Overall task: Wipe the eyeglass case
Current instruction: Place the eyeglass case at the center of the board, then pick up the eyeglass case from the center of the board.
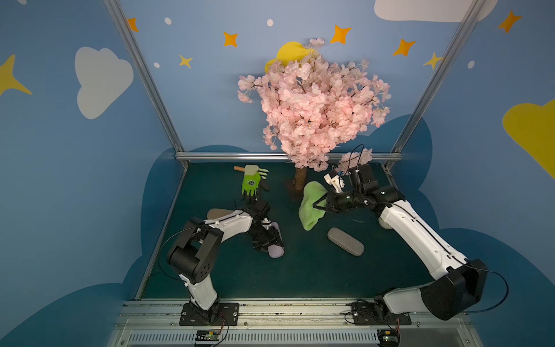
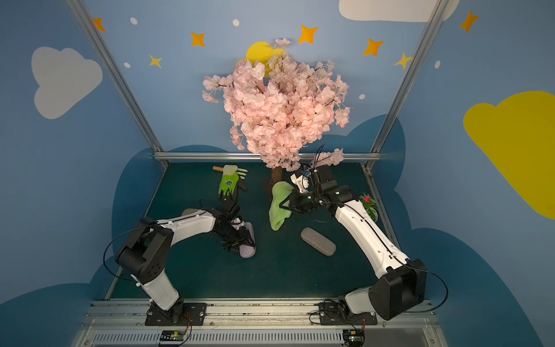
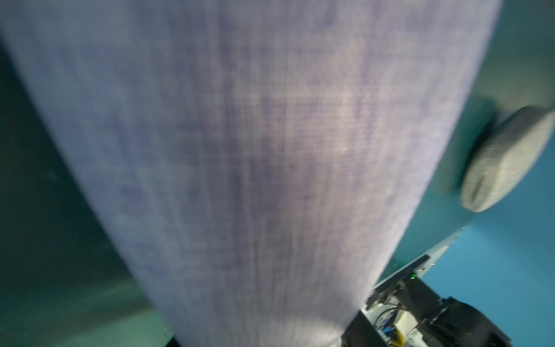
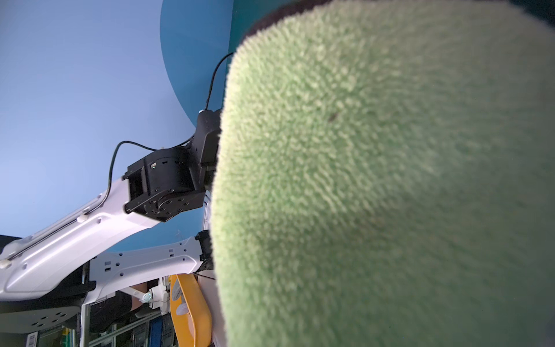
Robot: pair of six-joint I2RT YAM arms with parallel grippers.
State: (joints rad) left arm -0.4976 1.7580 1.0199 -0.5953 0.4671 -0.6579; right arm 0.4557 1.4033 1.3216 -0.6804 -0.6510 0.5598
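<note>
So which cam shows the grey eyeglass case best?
Both top views: the grey eyeglass case lies whole, unobstructed, on the mat. Left wrist shows it blurred at the edge; right wrist shows green cloth but not the case.

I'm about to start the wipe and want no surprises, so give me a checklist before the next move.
1. Right gripper shut on green cloth: ok.
2. Left gripper holding lavender case: ok.
3. Cloth touching lavender case: not ok, they are apart.
4. Grey case lying apart from both arms: ok.
5. Cloth free of tree trunk: cannot tell.
</note>
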